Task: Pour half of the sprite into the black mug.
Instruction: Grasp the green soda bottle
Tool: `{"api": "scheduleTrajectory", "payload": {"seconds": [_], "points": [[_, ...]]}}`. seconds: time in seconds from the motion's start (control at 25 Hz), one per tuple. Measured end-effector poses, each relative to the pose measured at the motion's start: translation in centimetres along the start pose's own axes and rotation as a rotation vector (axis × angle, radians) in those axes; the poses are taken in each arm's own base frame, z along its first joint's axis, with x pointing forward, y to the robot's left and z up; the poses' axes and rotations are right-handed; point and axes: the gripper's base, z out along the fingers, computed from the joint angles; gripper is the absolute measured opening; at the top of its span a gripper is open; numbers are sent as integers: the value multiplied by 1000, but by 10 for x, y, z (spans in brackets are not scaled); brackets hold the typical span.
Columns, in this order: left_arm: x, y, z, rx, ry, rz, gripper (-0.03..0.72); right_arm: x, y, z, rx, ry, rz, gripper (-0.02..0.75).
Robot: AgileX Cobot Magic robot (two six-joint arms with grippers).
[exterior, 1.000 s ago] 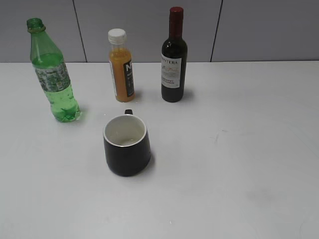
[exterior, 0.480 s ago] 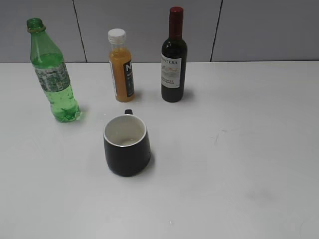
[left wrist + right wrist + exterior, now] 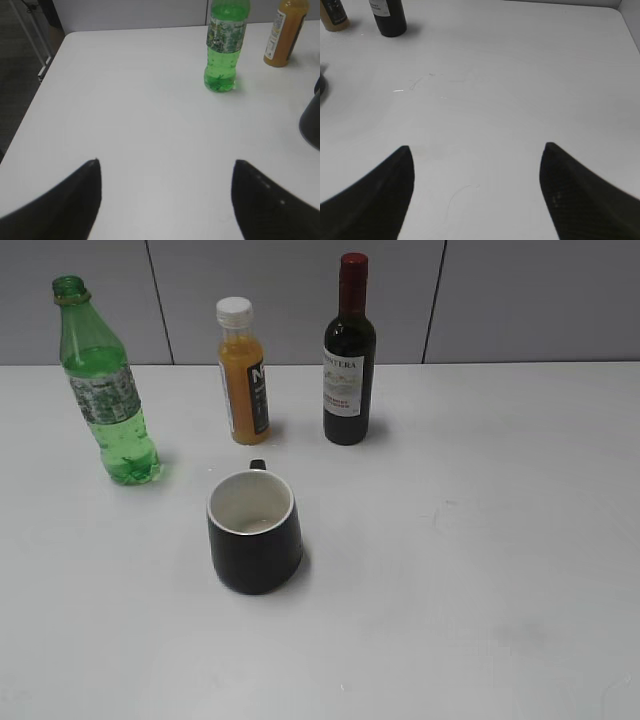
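Item 1, Sprite bottle (image 3: 105, 390): tall green transparent plastic bottle, upright near the far left corner of the tabletop (image 3: 480, 570). No cap shows on its neck; clear liquid fills the lower part. Untouched.

Item 2, black mug (image 3: 254, 531): squat, white inside, upright toward the middle of the tabletop, nearer the front edge than the bottles, handle turned to the far edge. The inside looks empty or nearly so; a faint mark at the bottom cannot be read.

Item 3, orange juice bottle (image 3: 242, 372): white cap, upright along the far edge, between the Sprite bottle and the wine bottle.

Item 4, wine bottle (image 3: 349, 352): dark glass, red top, upright along the far edge, just right of the juice.

Item 5, left gripper (image 3: 165, 200): fingers spread wide, nothing between them, above bare tabletop near the left edge, well apart from the Sprite bottle ahead of it.

Item 6, right gripper (image 3: 476, 192): fingers spread wide, holding nothing, above the right part of the tabletop, far from all items.

Progress: judged not begun. Remaining: reach and grasp the Sprite bottle, carry it over the mug, tilt and pour about half, set it back.
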Motion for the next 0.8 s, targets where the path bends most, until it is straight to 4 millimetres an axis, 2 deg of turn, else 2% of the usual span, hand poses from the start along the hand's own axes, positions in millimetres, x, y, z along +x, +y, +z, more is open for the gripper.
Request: {"api": "scheduleTrajectory", "payload": {"seconds": [0.08,0.28,0.52,0.8], "points": [[0,0,0,-1,0,1,651,0,0,0,0,0,0,590],[-4,0,-2,0,-34,0,648,0,0,0,0,0,0,590],[-28,1,-4,-5,-282,-1,640,0,0,0,0,0,0,589],[-40,1,32,6,-400,-29,622,0,0,0,0,0,0,589]]}}
